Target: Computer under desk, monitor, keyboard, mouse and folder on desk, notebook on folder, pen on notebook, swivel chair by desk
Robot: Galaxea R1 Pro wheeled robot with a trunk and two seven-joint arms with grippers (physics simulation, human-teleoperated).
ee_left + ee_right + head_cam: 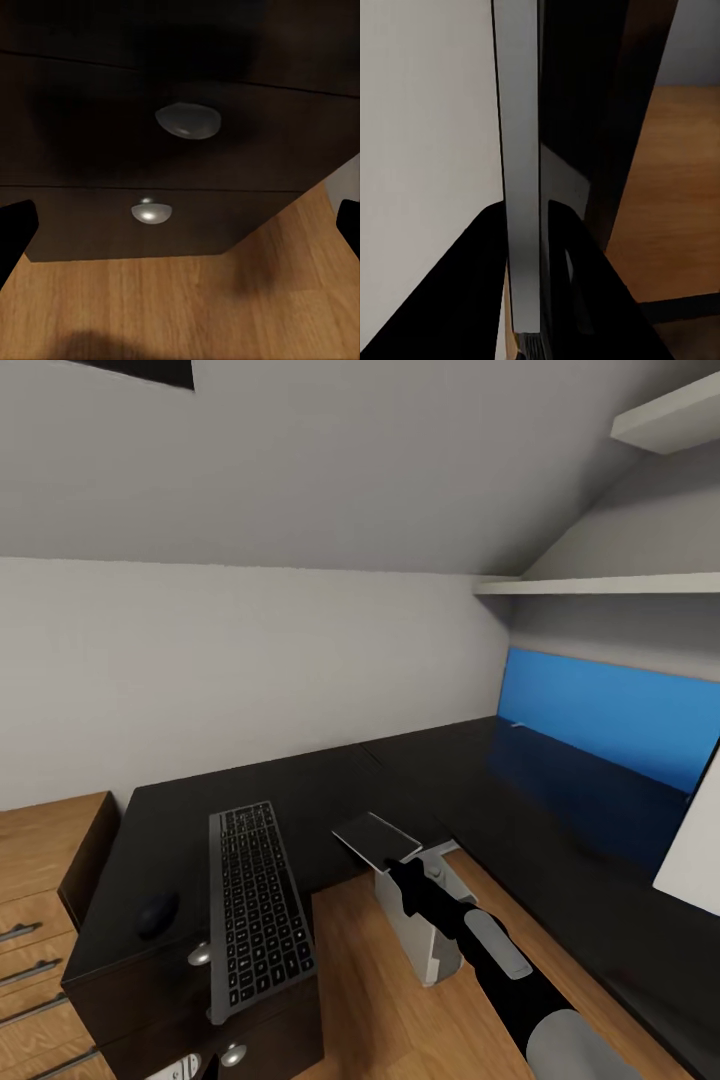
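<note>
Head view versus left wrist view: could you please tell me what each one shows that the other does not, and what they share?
Head view: the keyboard and mouse on the desk, and the right tool at the computer. Left wrist view: the left tool, fingers apart, facing the drawer fronts close up. Both: the two round drawer knobs and the wood floor.

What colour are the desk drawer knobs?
Silver-grey metallic knobs on dark drawer fronts; clearest in the left wrist view.
</note>
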